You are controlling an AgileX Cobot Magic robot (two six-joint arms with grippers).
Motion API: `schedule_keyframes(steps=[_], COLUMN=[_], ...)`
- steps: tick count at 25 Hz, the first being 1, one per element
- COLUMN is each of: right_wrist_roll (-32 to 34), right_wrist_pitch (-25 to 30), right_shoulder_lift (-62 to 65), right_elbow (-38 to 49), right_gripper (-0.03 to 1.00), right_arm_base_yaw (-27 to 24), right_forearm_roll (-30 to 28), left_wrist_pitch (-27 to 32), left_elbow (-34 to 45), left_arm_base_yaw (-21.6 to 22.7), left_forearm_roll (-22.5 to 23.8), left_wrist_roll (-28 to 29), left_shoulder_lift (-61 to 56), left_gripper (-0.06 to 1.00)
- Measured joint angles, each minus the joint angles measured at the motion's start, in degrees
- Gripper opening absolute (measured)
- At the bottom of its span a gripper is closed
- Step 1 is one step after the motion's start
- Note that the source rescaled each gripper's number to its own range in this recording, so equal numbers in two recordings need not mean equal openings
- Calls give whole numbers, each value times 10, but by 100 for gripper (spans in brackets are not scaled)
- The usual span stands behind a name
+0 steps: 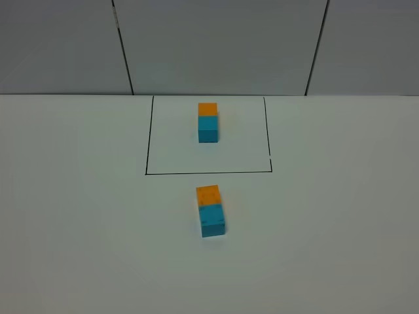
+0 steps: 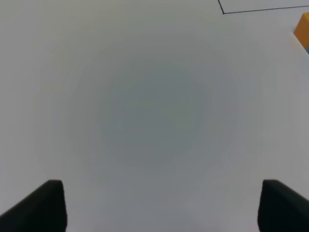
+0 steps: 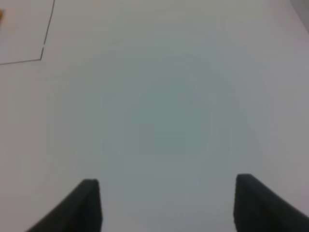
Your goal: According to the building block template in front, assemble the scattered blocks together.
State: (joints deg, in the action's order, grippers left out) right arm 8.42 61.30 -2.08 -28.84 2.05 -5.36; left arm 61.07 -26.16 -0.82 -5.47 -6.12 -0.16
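1. Exterior high view: the building block template [image 1: 208, 122], an orange cube joined to a teal-blue cube, sits inside the thin black drawn rectangle [image 1: 149, 137] toward the far side of the white surface [image 1: 340, 216].
2. You find the scattered blocks just outside the frame's near line: the orange block [image 1: 208, 195] touches the teal-blue block [image 1: 212, 220], orange on the far side and teal on the near side, the same order as the template. The pair looks turned very slightly off the template's line. Judged from this, the assembly appears complete or nearly so.
3. Neither arm shows in the exterior high view.
4. Your left pincer [image 2: 159, 205] stands wide over bare surface, holding nothing; a sliver of the orange block shows at the edge of its wrist view, well apart from the tips.
5. Your right pincer [image 3: 166, 205] also stands spread over bare surface and holds nothing; only a corner of the drawn rectangle is clear in its wrist view.
6. Handling, as a judgement: the cubes look small, light, rigid and matte, so they should grip well yet slide easily when nudged. If you must straighten them, take one cube across two opposite flat side faces, low on its body, and close gently so that its neighbour is not knocked away.
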Motion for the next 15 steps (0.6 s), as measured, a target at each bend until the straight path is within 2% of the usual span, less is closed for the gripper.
schedule_keyframes(steps=[15], right_wrist_roll=[0], right_wrist_pitch=[0], right_shoulder_lift=[0], right_elbow=[0], right_gripper=[47], right_arm_base_yaw=[0], right_forearm_roll=[0], left_wrist_pitch=[0], left_elbow=[0], left_arm_base_yaw=[0], left_forearm_roll=[0], left_wrist_roll=[0], left_shoulder_lift=[0], left_gripper=[80])
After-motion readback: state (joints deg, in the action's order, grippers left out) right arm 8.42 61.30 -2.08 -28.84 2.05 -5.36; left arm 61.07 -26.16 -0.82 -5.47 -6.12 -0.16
